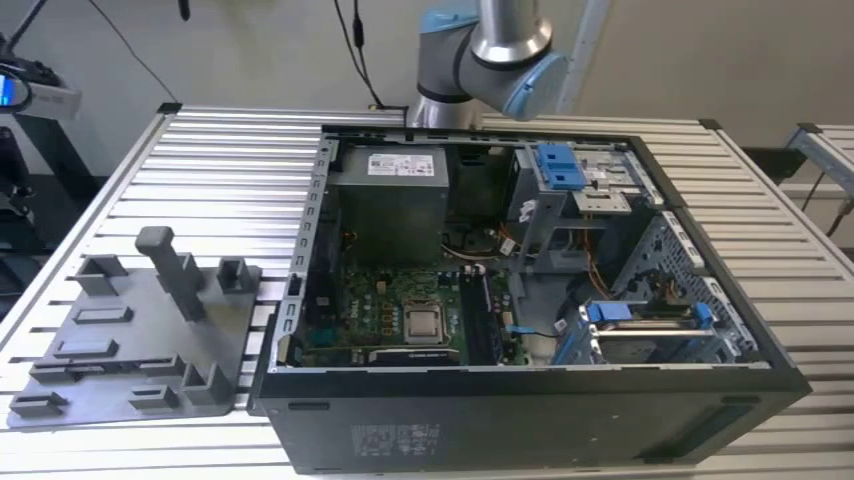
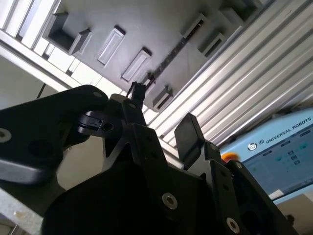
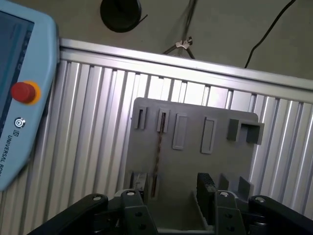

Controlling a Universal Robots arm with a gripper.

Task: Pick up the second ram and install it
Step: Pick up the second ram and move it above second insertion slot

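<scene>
Empty claw [image 3: 171,182], spread wide, faces gray tray [image 3: 195,164]. Second ram [image 3: 157,147] sits on edge in a tray slot. Exterior view: tray lies at 8 o'clock from computer case [image 1: 534,425], both on slatted surface [image 1: 227,170].

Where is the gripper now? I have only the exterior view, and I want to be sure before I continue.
Observer: The gripper hangs at the left edge of the exterior view, left of the gray tray; both wrist views look down on the tray past it.
Operator: Is it open or shut?
Observer: Open. The fingers stand apart and nothing is between them.
Operator: And where is the ram?
Observer: The second ram sits on its edge in a long slot of the tray, seen as a thin dark line. The gripper does not hold it.
</scene>
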